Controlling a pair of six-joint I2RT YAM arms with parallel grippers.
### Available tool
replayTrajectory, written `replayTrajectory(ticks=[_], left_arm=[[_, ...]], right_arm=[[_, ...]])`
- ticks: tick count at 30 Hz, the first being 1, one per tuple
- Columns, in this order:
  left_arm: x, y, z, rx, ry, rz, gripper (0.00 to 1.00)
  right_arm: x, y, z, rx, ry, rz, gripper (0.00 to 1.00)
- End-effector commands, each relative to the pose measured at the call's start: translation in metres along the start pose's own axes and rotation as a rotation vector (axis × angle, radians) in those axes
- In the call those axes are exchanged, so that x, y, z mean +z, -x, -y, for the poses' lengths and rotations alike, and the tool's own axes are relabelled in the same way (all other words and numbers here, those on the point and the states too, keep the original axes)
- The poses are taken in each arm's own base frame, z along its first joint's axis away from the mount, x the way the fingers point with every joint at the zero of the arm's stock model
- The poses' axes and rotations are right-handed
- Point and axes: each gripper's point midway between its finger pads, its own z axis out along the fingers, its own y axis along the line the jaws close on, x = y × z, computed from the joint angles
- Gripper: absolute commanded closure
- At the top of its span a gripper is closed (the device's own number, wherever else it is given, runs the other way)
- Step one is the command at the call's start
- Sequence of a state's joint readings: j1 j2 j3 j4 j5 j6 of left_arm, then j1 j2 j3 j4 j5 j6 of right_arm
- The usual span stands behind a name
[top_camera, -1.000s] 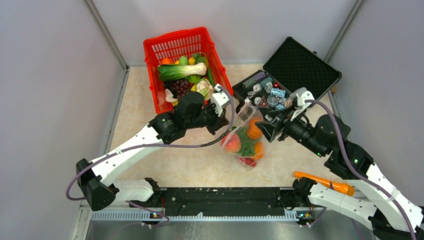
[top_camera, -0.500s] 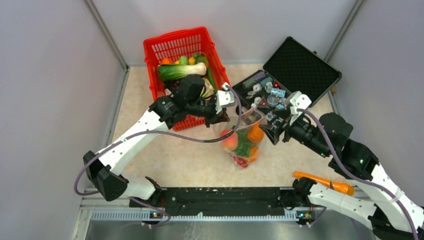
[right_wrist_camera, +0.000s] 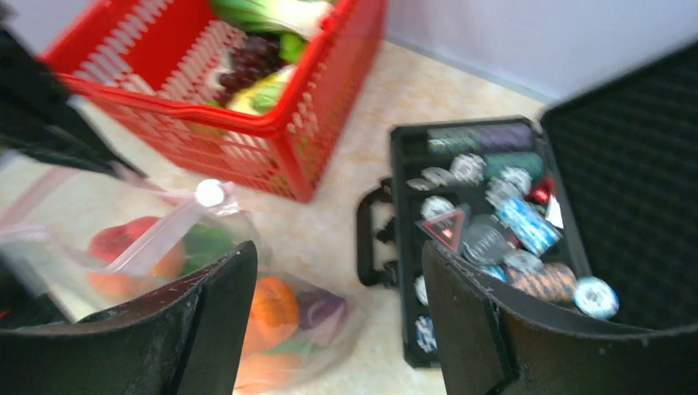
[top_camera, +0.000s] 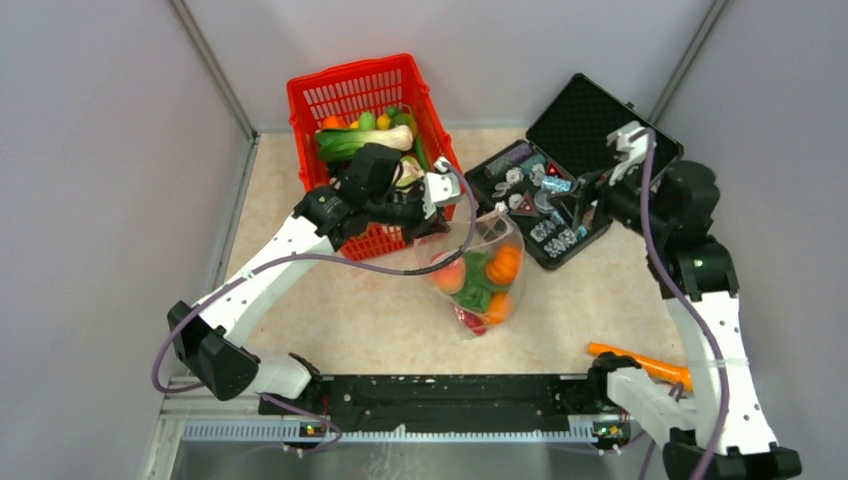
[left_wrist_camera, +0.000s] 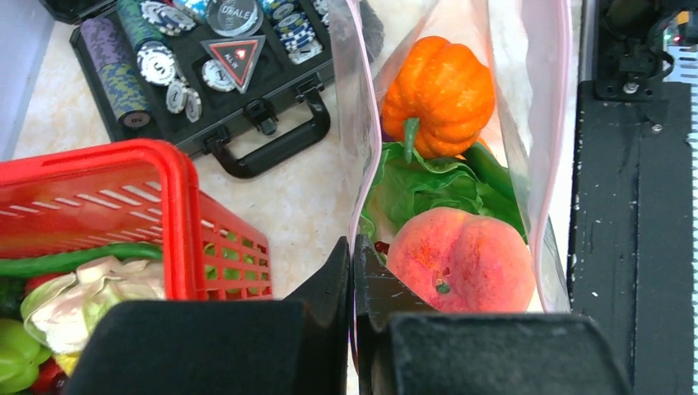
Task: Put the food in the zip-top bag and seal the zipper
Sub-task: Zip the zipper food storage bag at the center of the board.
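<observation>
A clear zip-top bag [top_camera: 475, 270] is held upright over the middle of the worktop [top_camera: 330, 320], with the food [top_camera: 478, 280] — pumpkin [left_wrist_camera: 436, 86], lettuce [left_wrist_camera: 420, 185], a peach-like fruit [left_wrist_camera: 461, 255] — already inside. Its mouth edge is pinched between the pressed-together fingers of the left gripper [left_wrist_camera: 354, 255], probably so that the mouth is kept up and nothing spills. The right gripper [right_wrist_camera: 333, 263] is spread wide and empty over the black case [top_camera: 600, 130] at the far right corner, apart from the zipper [right_wrist_camera: 156, 239], which looks unsealed.
</observation>
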State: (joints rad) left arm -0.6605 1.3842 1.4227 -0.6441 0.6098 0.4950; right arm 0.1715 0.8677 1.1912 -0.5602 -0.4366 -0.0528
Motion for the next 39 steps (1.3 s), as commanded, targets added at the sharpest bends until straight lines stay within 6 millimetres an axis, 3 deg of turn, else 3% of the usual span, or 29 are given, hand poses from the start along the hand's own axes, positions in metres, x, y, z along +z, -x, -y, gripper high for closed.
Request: replayTrajectory(ticks=[1, 3, 5, 7, 15, 24, 31, 35, 37, 39], left_arm=[[-0.008, 0.025, -0.014, 0.077, 0.024, 0.083, 1.0], [-0.008, 0.026, -0.015, 0.086, 0.018, 0.093, 1.0], [-0.007, 0.028, -0.014, 0.095, 0.002, 0.11, 1.0], [-0.005, 0.034, -0.01, 0.101, -0.029, 0.136, 1.0], [0.001, 0.059, 0.003, 0.109, -0.145, 0.257, 1.0], [0.004, 0.073, -0.002, 0.12, -0.154, 0.301, 1.0], [0.007, 0.071, -0.006, 0.123, -0.142, 0.298, 1.0], [0.006, 0.073, -0.006, 0.123, -0.136, 0.306, 1.0], [0.005, 0.073, -0.007, 0.125, -0.128, 0.307, 1.0], [0.005, 0.073, -0.007, 0.127, -0.124, 0.305, 1.0]], right_arm=[[-0.02, 0.023, -0.071, -0.064, 0.657, 0.132, 0.26], [-0.002, 0.001, -0.059, -0.083, 0.664, 0.106, 0.26], [0.015, -0.009, -0.046, -0.028, 0.635, 0.068, 0.26], [0.016, -0.017, -0.053, -0.019, 0.752, 0.051, 0.27], [0.03, -0.036, -0.049, 0.005, 0.827, 0.06, 0.29], [0.039, -0.054, -0.065, 0.053, 0.925, 0.022, 0.37], [0.033, -0.059, -0.073, 0.06, 0.964, 0.025, 0.53], [0.033, -0.058, -0.073, 0.064, 0.955, 0.023, 0.72], [0.034, -0.058, -0.071, 0.061, 0.934, 0.02, 0.89], [0.036, -0.056, -0.069, 0.06, 0.903, 0.017, 0.91]])
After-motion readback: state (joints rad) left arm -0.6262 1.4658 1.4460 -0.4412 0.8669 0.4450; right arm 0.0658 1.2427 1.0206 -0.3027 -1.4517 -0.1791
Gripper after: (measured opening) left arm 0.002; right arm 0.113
